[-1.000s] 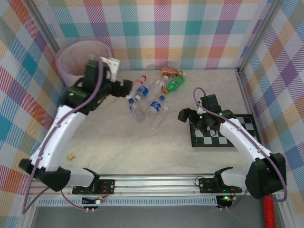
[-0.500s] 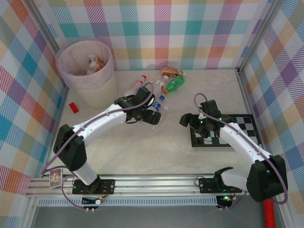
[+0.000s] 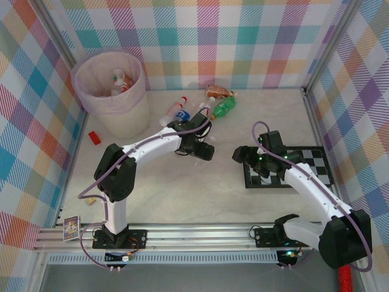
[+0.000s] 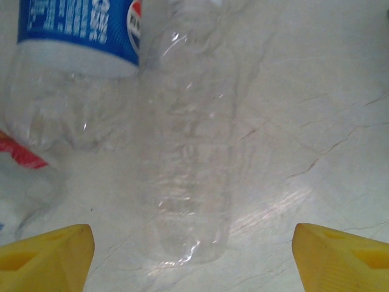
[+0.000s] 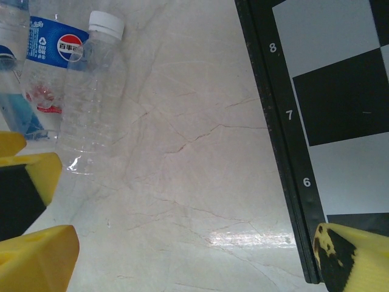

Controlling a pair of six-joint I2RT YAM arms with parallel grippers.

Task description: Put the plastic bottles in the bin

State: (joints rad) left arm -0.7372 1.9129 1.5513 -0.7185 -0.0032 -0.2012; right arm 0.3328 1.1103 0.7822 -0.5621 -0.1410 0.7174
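The bin (image 3: 110, 91) stands at the back left with bottles inside it. More plastic bottles lie at mid-table: blue-labelled ones (image 3: 181, 114), a green one (image 3: 223, 107) and a brown-wrapped one (image 3: 219, 92). My left gripper (image 3: 200, 149) is low over this cluster. In the left wrist view it (image 4: 193, 255) is open, with its yellow fingertips (image 4: 48, 255) on either side of the base of a clear unlabelled bottle (image 4: 191, 176) and apart from it. A blue-labelled bottle (image 4: 79, 30) lies beside that one. My right gripper (image 3: 240, 153) hangs open over bare table (image 5: 194, 255), with the clear white-capped bottle (image 5: 91, 103) to its left.
A checkerboard (image 3: 304, 167) lies under the right arm, its black edge (image 5: 273, 140) close to the right finger. A small red block (image 3: 93, 137) sits beside the bin. A small yellowish scrap (image 3: 90, 199) lies near the left wall. Plaid walls enclose the table.
The left arm has swung from over the bin down to the bottle cluster, and its jaws have narrowed a little. The right arm has hardly moved.
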